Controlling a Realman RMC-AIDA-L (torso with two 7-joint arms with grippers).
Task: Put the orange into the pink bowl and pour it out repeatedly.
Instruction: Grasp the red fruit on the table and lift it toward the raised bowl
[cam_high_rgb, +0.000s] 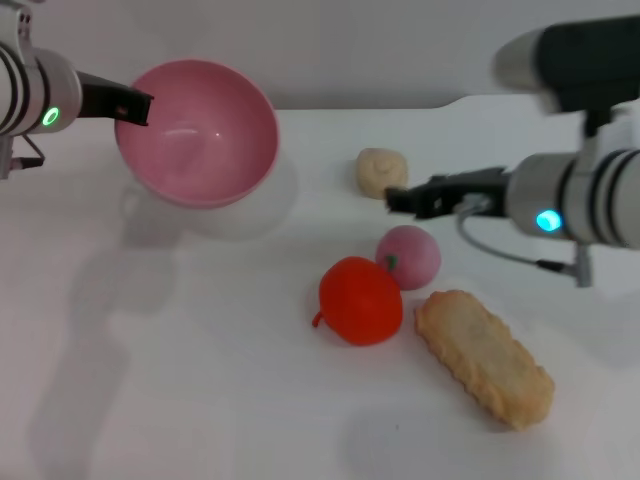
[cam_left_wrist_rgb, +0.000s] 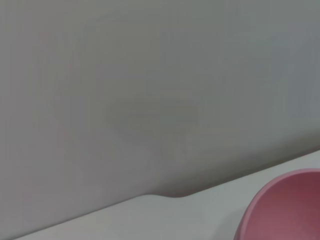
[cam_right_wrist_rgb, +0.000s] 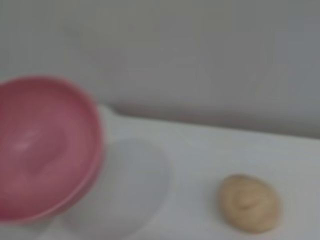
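Your left gripper (cam_high_rgb: 140, 105) holds the pink bowl (cam_high_rgb: 196, 132) by its rim, fingers clamped, tipped and lifted off the counter (cam_high_rgb: 180, 380). The orange (cam_high_rgb: 360, 300) lies mid-counter, touching the pink ball (cam_high_rgb: 409, 256) and near the long biscuit (cam_high_rgb: 484, 357). Your right gripper (cam_high_rgb: 400, 200) hovers beside the bun (cam_high_rgb: 381, 170); I cannot tell its fingers' state.

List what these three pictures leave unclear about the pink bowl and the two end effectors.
- Left end effector: the head view shows it at the pink bowl rim, but its grip is too small to read.
- Right end effector: dark and blurred in the head view.
- Bowl: cut off by the left wrist view's edge.
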